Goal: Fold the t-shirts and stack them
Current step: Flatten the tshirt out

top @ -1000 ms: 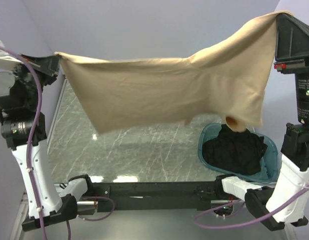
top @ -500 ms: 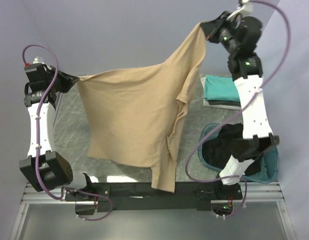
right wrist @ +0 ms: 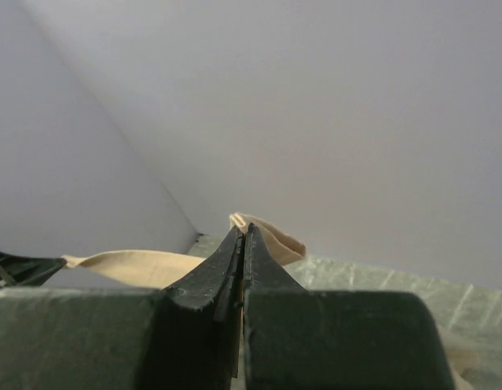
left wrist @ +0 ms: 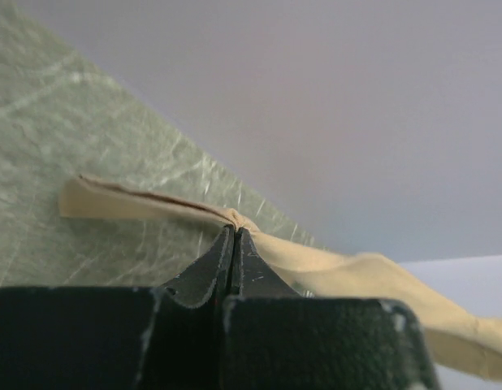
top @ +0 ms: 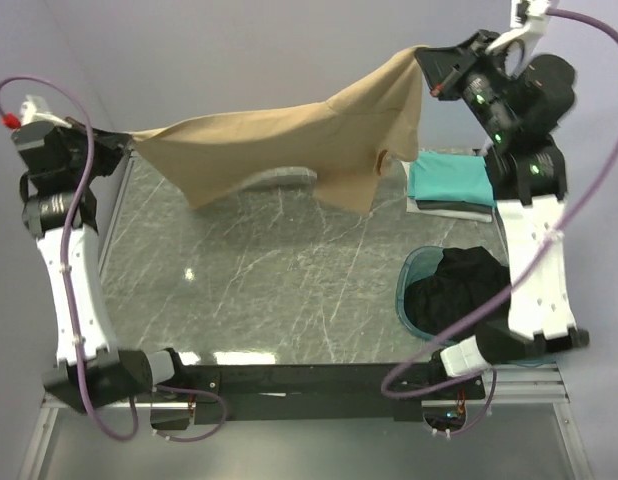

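Top external view: I see the tan t-shirt (top: 289,150) spanning the upper frame, with the left pincer (top: 126,142) and right pincer (top: 421,56) each clenched on an end.

The counter (top: 289,290) has a grey-green stone pattern with thin white veins. It is glossy, and small spots of light (top: 189,272) reflect on it. Behind it is a plain pale lilac wall (top: 239,60), which meets a side wall (top: 29,50) in a corner at the left. A black rail (top: 309,378) runs along the near edge, with a grey metal surface (top: 289,450) below.
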`<state>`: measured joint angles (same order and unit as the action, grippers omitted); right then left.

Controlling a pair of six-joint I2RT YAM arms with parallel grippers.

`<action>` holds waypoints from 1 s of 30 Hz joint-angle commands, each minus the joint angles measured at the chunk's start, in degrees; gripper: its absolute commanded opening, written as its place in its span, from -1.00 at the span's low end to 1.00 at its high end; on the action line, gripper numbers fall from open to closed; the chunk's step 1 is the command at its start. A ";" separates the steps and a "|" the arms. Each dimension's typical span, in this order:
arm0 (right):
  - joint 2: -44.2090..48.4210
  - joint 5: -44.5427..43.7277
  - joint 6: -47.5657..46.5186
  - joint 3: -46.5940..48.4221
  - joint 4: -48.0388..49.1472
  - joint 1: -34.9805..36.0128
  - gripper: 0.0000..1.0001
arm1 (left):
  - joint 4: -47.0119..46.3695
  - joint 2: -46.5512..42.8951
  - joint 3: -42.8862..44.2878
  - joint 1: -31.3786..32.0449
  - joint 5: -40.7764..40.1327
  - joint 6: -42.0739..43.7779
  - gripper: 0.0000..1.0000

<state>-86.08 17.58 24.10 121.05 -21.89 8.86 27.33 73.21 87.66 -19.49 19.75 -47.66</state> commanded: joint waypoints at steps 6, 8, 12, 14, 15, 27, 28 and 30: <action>15.32 -3.78 -2.39 -2.67 6.94 3.44 -1.00 | 1.13 -16.08 5.49 -0.64 -18.59 1.86 -0.99; 17.08 -3.61 -2.30 -2.23 7.56 3.53 -1.00 | 3.86 -16.08 9.80 -0.64 -22.01 4.15 -0.99; 17.53 -2.47 -1.60 0.58 8.53 3.97 -1.00 | 5.89 -16.17 14.46 1.02 -25.63 7.40 -0.99; 16.48 -1.77 -1.34 3.30 8.35 4.06 -1.00 | 6.33 -16.17 16.57 1.82 -27.21 9.07 -0.99; 16.21 -1.68 -1.33 4.01 8.35 4.06 -1.00 | 6.59 -16.08 16.93 2.69 -27.65 9.51 -0.99; -4.16 -1.06 -1.42 6.55 12.31 3.97 -1.00 | -3.41 -6.53 2.27 1.82 -18.88 10.22 -0.99; -6.53 -1.32 -1.77 7.35 12.22 3.97 -1.00 | -5.08 -4.93 -0.18 1.65 -15.74 9.52 -0.99; -14.43 -1.76 -2.21 10.23 12.05 3.71 -1.00 | -9.30 0.67 -2.04 1.47 -12.47 9.34 -0.99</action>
<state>-90.72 16.67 22.81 129.12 -9.87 12.86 24.86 66.87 88.97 -17.43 0.73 -38.57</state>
